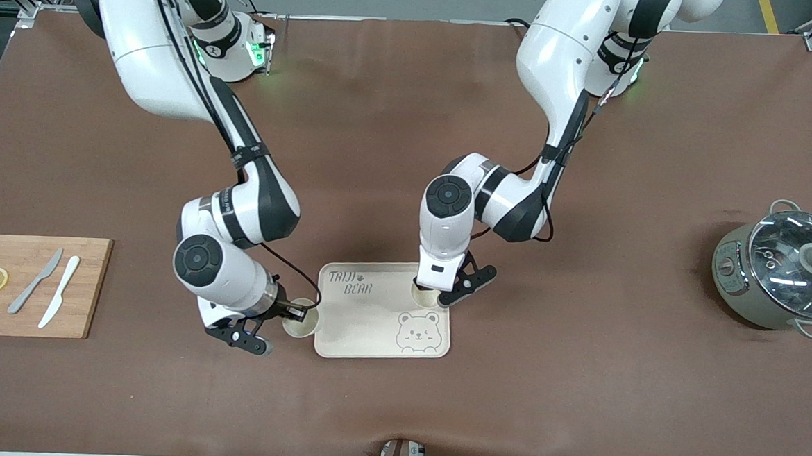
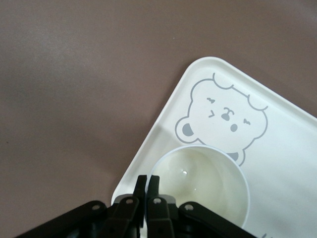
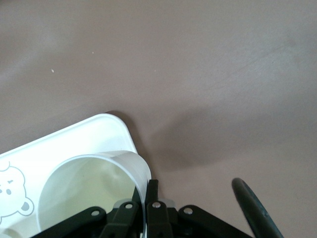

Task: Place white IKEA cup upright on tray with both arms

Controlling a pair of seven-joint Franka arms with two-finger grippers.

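The right gripper [image 3: 148, 186] pinches the wall of one white cup [image 1: 304, 322], which is upright with its mouth up and its long axis vertical. This cup sits at the edge of the tray [image 1: 373, 323] toward the right arm's end, so I judge it must go sideways, inward over the rim. The left gripper [image 2: 147, 178] pinches the rim of a second cup [image 2: 203, 183], upright inside the tray near its corner toward the left arm's end.

bright even overhead light, soft shadows, glare on the pot lid [image 1: 797, 257].
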